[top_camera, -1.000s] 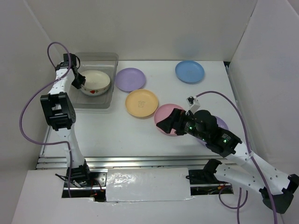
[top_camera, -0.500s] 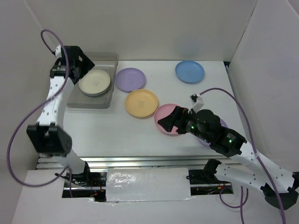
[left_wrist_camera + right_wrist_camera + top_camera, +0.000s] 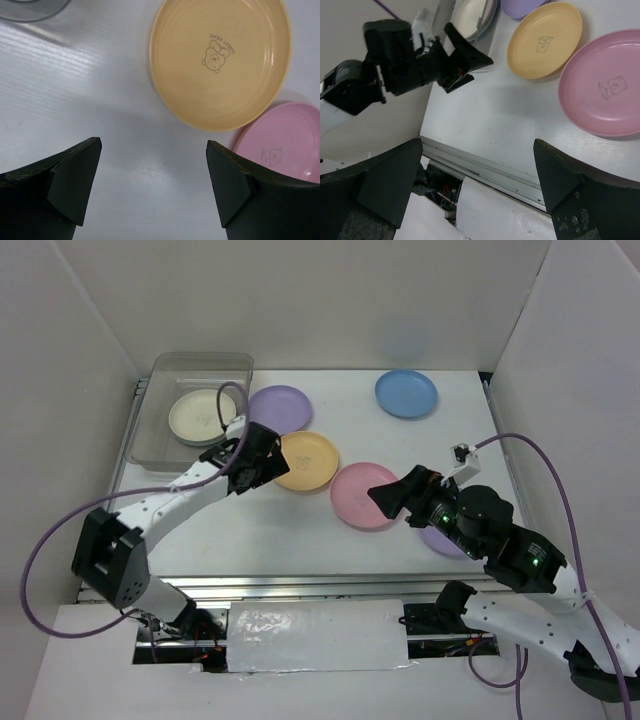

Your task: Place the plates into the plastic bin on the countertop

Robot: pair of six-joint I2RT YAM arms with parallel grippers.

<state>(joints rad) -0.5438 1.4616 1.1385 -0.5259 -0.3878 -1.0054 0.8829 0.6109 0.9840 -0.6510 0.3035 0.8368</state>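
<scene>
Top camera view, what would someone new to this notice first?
Bright plates dot the white countertop: a lilac plate, a blue plate, a yellow-orange plate and a pink plate. At far left, a cream plate lies inside the clear plastic bin. The left claw hangs open just left of the yellow-orange plate, and the right claw is open by the pink one.

A cream round plastic plate is set in the clear rectangular plastic bin at the white countertop's far left. Just right, a lilac plastic plate is laid; nearer, a yellow-orange plate, then a pink plate; far right, a blue plate.
</scene>
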